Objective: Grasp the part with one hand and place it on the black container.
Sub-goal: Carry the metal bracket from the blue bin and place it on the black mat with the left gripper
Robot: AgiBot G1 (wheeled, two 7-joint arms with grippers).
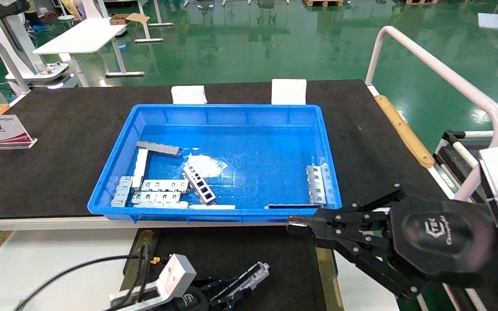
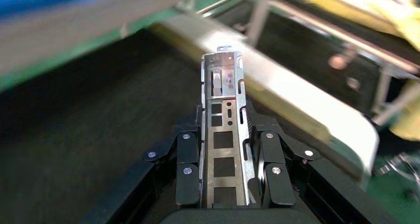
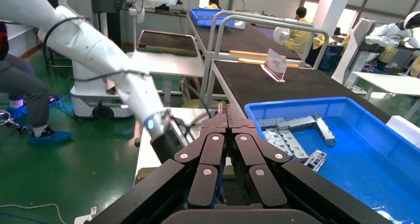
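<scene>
Holding: our left gripper has its fingers pinching the part by its long side walls, cut-outs facing up, far end sticking out past the tips.
Where it is: low at the near edge in the head view, the part hangs over the black container, the dark tray with a tan strip on its side, just in front of the bench.
Right arm: our right gripper hovers by the near right corner of the blue bin, fingers pressed together, holding nothing, so it looks idle.
Step, we reckon: setting the part down on the tray, grab's already done.
How we'd do it: come down level, keep the part lined up with the tray's long sides, let it touch before letting go so it doesn't bounce or skid onto the strip.
Watch out: can't tell the gap between part and tray from these views, so go slow.
Leftovers: more parts sit in the bin.
</scene>
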